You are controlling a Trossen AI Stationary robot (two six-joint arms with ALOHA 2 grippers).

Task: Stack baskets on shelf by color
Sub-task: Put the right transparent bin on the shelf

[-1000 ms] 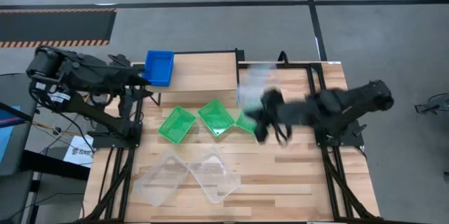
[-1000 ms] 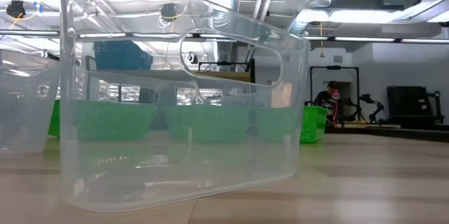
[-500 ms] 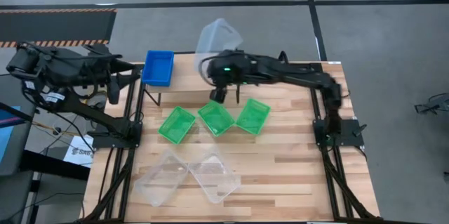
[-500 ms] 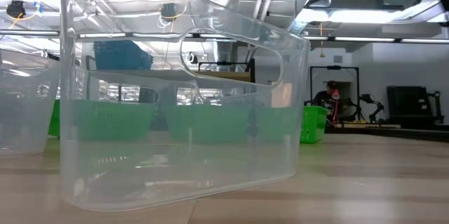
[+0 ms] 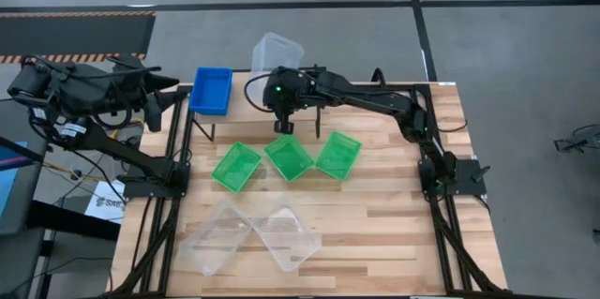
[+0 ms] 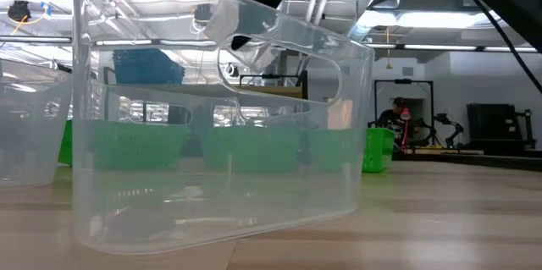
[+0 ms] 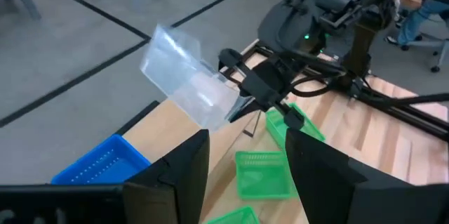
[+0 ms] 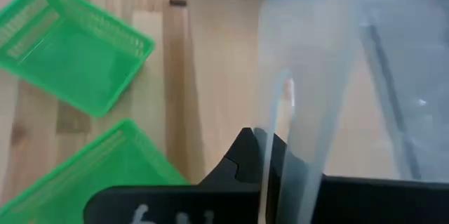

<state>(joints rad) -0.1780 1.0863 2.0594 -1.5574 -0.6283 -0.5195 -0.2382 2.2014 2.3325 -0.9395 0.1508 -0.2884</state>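
My right gripper (image 5: 278,102) is clamped on the rim of a clear basket (image 5: 276,54), holding it tilted above the shelf (image 5: 272,112) at the table's (image 5: 375,233) far edge. A blue basket (image 5: 212,90) sits on the shelf's left end. Three green baskets (image 5: 288,157) lie mid-table, two clear baskets (image 5: 251,234) near the front edge. My left gripper (image 7: 242,175) hangs with fingers apart, empty, off the table's left edge.
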